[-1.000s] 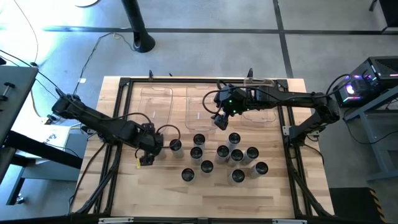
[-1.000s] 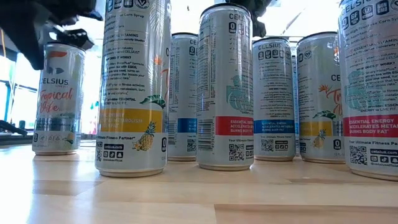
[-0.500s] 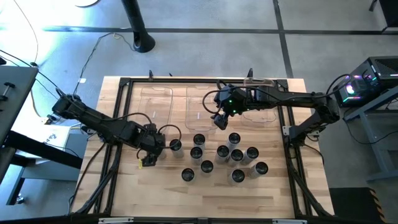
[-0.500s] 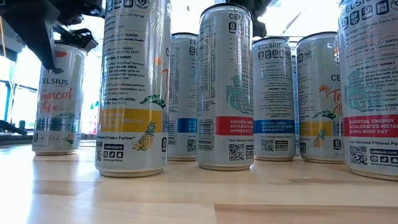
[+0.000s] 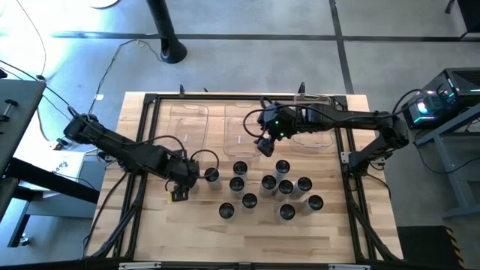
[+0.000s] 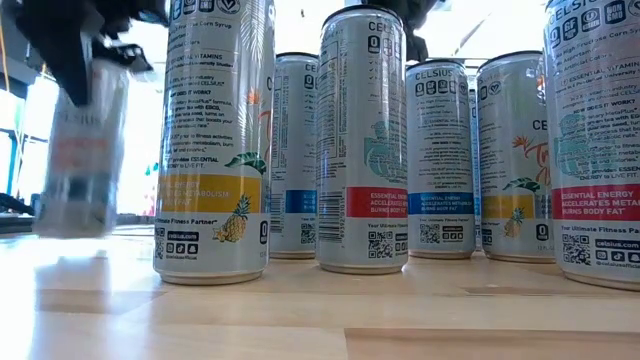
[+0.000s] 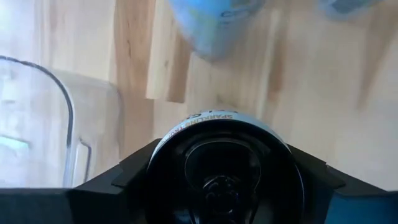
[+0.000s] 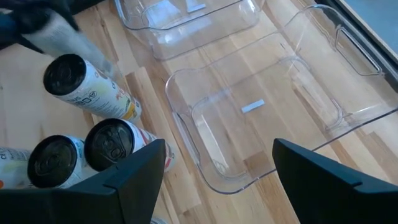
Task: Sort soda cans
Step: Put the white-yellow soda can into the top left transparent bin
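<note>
Several soda cans point(image 5: 270, 187) stand upright in a cluster on the wooden table, dark tops up; the low view shows their silvery printed sides point(image 6: 362, 140). My left gripper point(image 5: 199, 175) is at the cluster's left end, shut on the leftmost can point(image 5: 211, 175), which shows blurred in the low view point(image 6: 80, 150) and tilted in the right wrist view point(image 8: 81, 87). My right gripper point(image 5: 264, 145) hangs open above the near edge of the middle clear bin point(image 8: 249, 118), touching nothing. My left gripper has the leftmost can by its top end point(image 7: 227, 165), pinched between the two fingers point(image 7: 134, 177), one on either side of the rim. The fingers come from above, slanting in from the table's left. The can looks tilted and just off the table.
Three clear plastic bins sit in a row along the far side point(image 5: 187, 124), point(image 5: 240, 124), point(image 5: 311, 120). A black frame point(image 5: 146, 150) rings the work area. Bare wood lies in front of the cluster toward the near edge point(image 5: 247, 236).
In the low view my left gripper closed on the top of the leftmost can. The can then shifted a little toward the table's left, rose slightly off the wood and now shows blurred. The other cans stayed put.
</note>
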